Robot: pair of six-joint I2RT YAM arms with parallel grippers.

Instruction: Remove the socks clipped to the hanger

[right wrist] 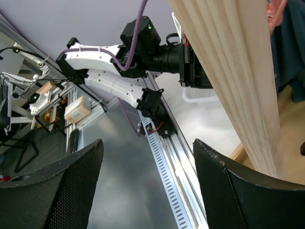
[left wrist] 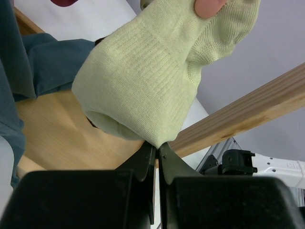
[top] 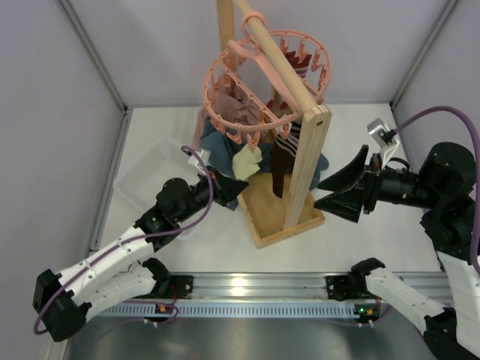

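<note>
Hanger on rack, an arm either side
The hanger [top: 266, 82] hangs from the wooden rack's [top: 309, 161] top bar at mid-table [top: 375, 240]; one sock [top: 246, 163] dangles below its near-left rim, the left gripper [left wrist: 157, 148] touching its lower end; a second sock [top: 279, 171] hangs just right, beside the post; the right gripper [top: 321, 192] sits right of the post, apart

In the top view the tips of the left gripper [left wrist: 157, 149] show at the cream sock's lower end. The post [top: 307, 161] covers part of a striped sock [top: 289, 137]. The left wrist view cuts off the peg [left wrist: 209, 5] above.
</note>
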